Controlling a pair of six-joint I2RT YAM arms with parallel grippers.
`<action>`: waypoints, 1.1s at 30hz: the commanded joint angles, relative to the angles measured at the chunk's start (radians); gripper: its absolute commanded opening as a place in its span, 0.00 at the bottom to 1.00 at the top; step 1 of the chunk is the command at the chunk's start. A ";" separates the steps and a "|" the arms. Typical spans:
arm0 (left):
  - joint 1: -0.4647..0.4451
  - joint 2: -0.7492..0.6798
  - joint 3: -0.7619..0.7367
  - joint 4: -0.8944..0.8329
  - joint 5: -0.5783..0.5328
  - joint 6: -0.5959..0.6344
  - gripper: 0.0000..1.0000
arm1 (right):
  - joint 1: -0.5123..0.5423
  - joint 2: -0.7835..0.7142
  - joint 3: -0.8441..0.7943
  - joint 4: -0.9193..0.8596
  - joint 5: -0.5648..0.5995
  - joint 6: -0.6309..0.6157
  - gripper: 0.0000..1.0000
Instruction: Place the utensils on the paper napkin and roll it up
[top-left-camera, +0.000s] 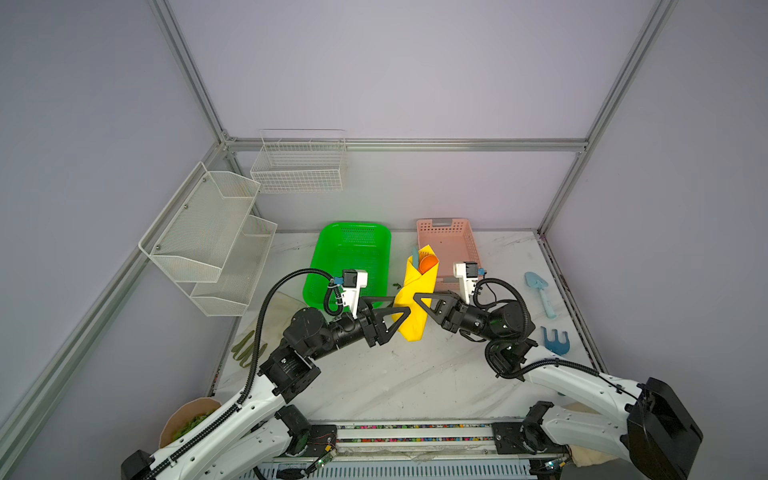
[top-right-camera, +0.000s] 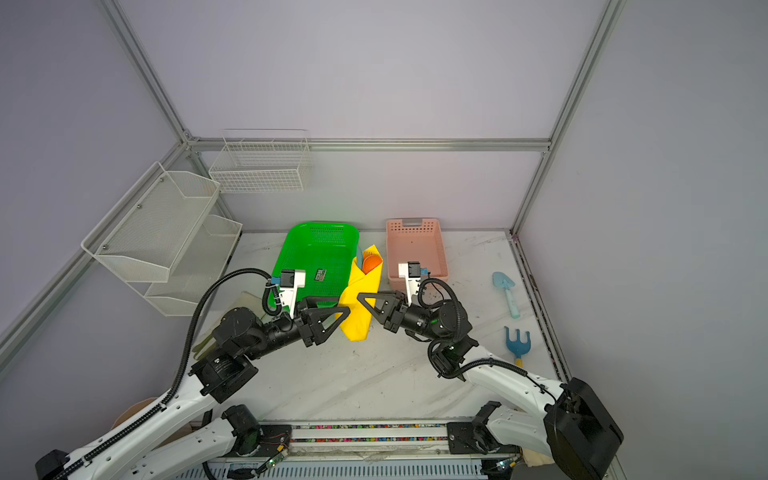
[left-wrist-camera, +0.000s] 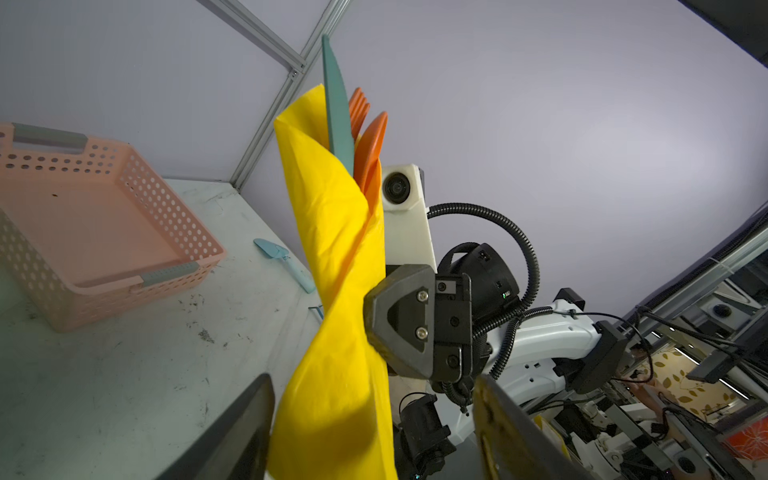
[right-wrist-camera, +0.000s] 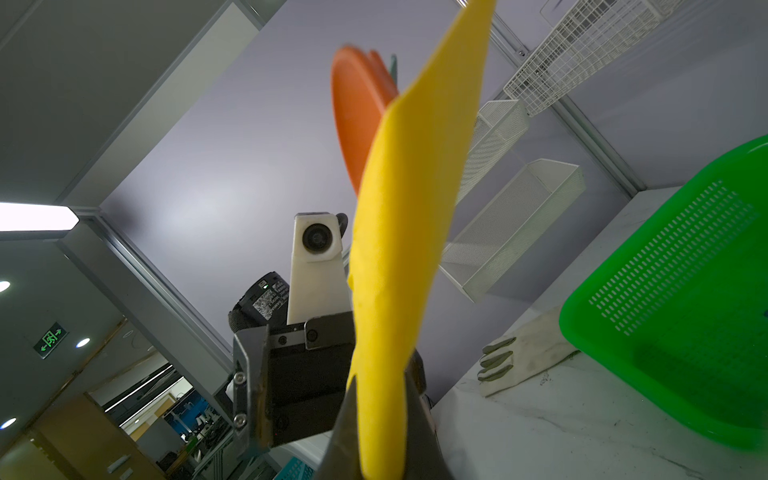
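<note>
The yellow paper napkin (top-left-camera: 409, 286) (top-right-camera: 359, 291) is rolled into a tall tube and held upright above the table. The utensils poke out of its upper end: an orange spoon (left-wrist-camera: 372, 137) (right-wrist-camera: 353, 112), an orange fork (left-wrist-camera: 359, 104) and a dull teal piece (left-wrist-camera: 336, 108). My right gripper (top-left-camera: 415, 296) (right-wrist-camera: 382, 424) is shut on the roll's lower half. From the opposite side, my left gripper (top-left-camera: 401, 304) (left-wrist-camera: 374, 428) is open, its fingers (left-wrist-camera: 245, 424) standing apart on either side of the roll's lower end.
A green basket (top-left-camera: 351, 253) and a pink basket (top-left-camera: 446, 245) stand behind the roll. At the right lie a light blue toy shovel (top-left-camera: 540, 291) and a blue rake (top-left-camera: 555, 338). Cream gloves (right-wrist-camera: 519, 357) lie at the left. White wire racks (top-left-camera: 216, 232) hang on the left wall.
</note>
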 joint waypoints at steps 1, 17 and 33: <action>0.016 -0.019 -0.039 -0.033 -0.046 0.023 0.75 | 0.005 -0.009 0.013 0.002 0.014 -0.012 0.00; -0.011 -0.086 0.178 -0.346 -0.246 0.204 0.82 | 0.005 -0.053 0.049 -0.219 0.154 -0.111 0.00; -0.100 0.059 0.133 -0.188 -0.273 0.226 0.80 | 0.005 0.026 0.059 -0.116 0.103 -0.056 0.00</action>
